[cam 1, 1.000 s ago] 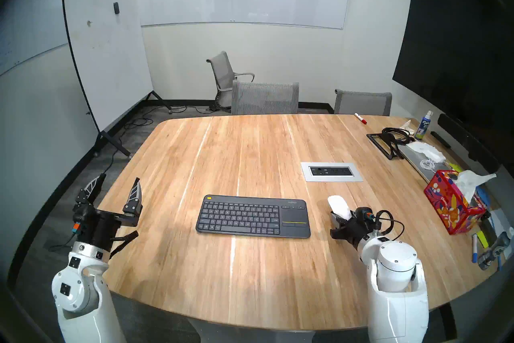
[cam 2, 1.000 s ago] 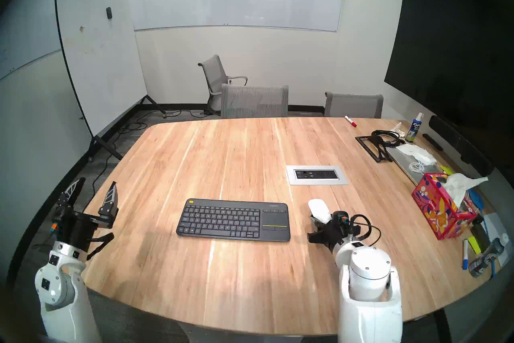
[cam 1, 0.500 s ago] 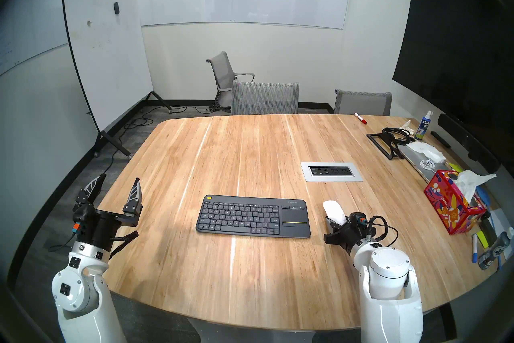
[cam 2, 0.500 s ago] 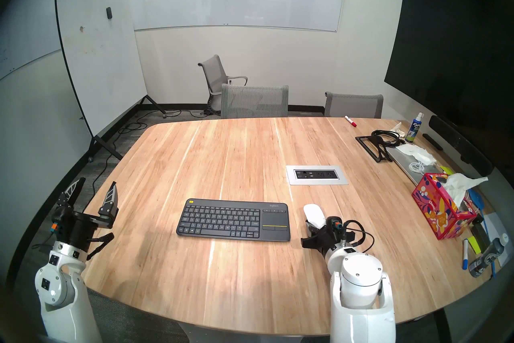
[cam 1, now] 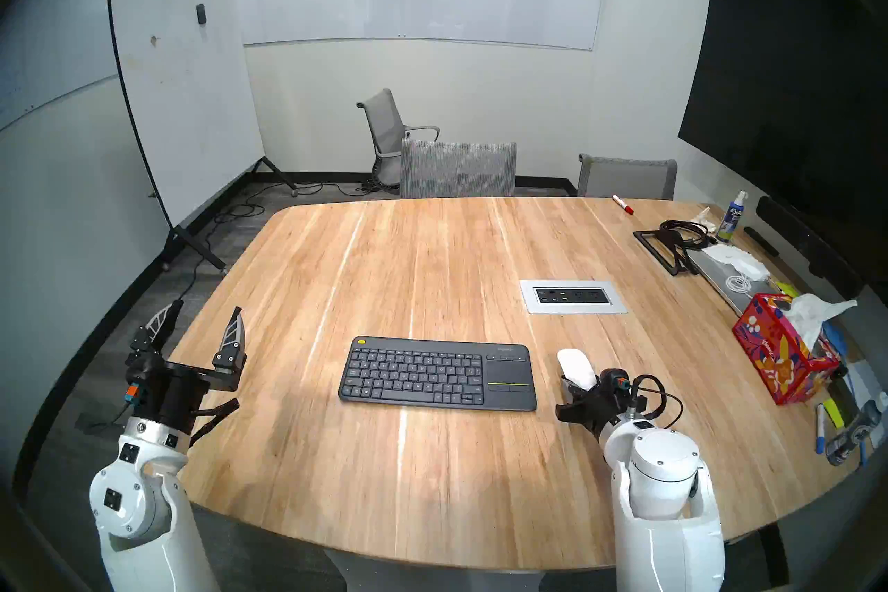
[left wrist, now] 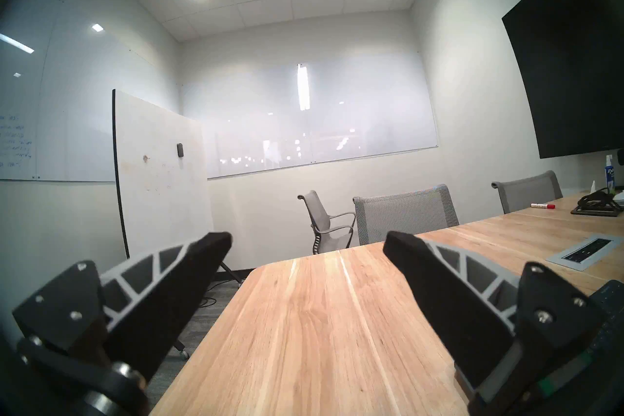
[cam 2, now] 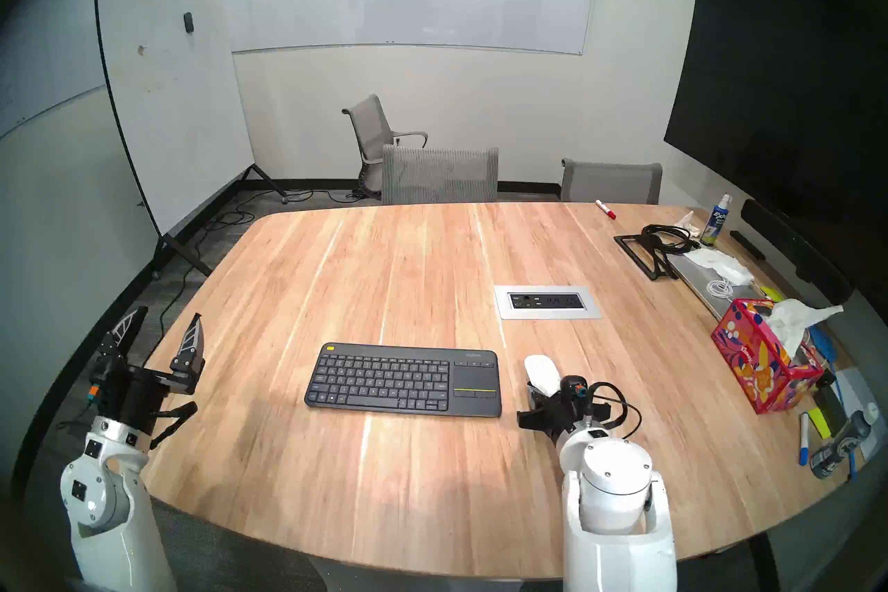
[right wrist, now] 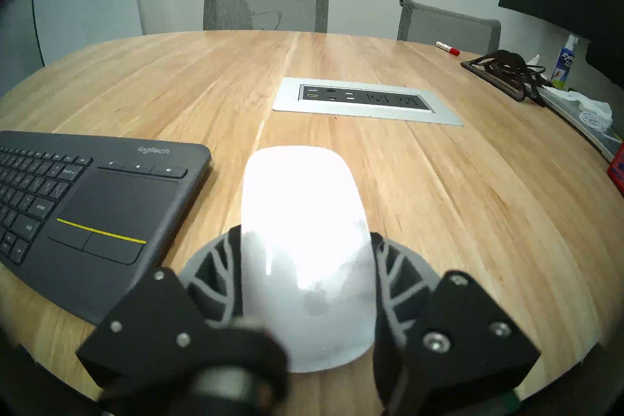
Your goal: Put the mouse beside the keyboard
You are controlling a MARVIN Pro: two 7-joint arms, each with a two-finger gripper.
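Moved: mouse (right wrist: pixel 304 236), clamped in right hand (right wrist: pixel 305 287), nearer keyboard (cam 1: pixel 437 372) (right end); next: lower to worktop (cam 1: pixel 432 264), release.

head pair: high, facing table (cam 1: pixel 432 456) | wrists — low, forward, perhaps tilted

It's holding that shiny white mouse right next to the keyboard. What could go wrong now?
The mouse is glossy and pinched only at its rear by the right tool, so it might slip or tip. It sits close to the keyboard, so a sideways nudge could bump it. Opening too high might drop it onto the table.
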